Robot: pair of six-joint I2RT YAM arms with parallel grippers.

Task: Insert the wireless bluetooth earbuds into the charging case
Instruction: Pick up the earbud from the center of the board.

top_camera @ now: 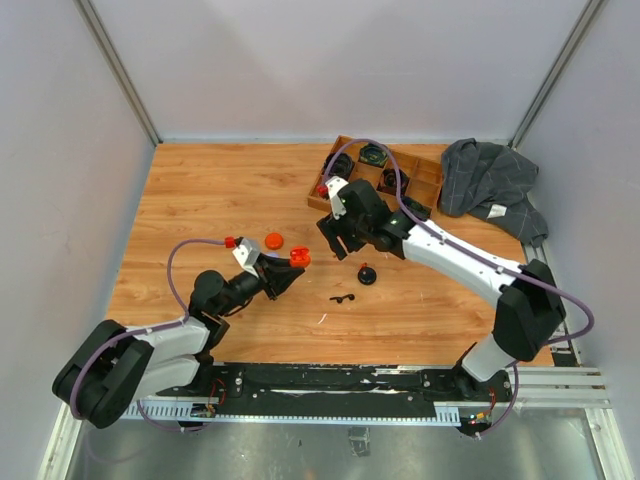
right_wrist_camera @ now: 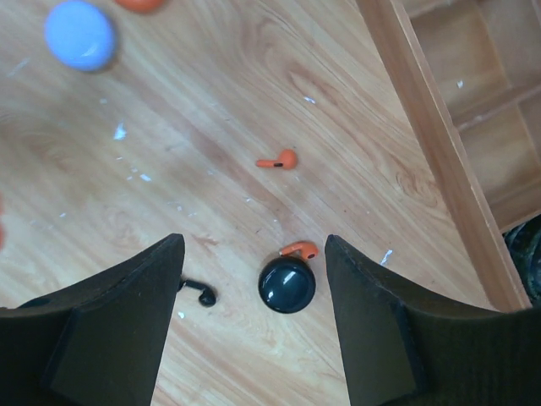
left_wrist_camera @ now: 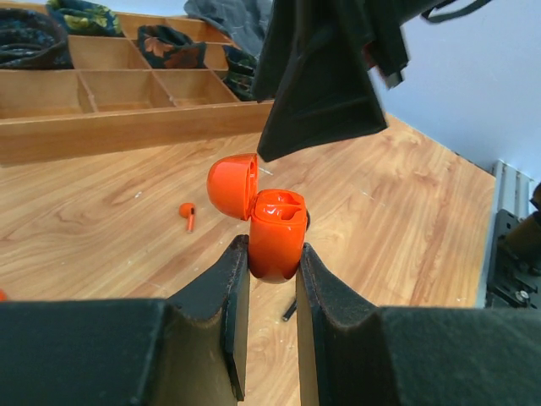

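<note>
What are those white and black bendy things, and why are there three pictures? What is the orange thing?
Those are two robot arms bolted to a wooden table. One picture looks down from above; the other two come from little cameras on each arm's wrist. The left end effector is pinching an orange charging case with its lid flipped open. The right end effector is open and holds nothing. Below it lie two orange earbuds, a round dark case touching one of them, and two black earbuds. A round lilac case lies further off. At the back is a wooden tray with compartments, and a grey cloth beside it.
</note>
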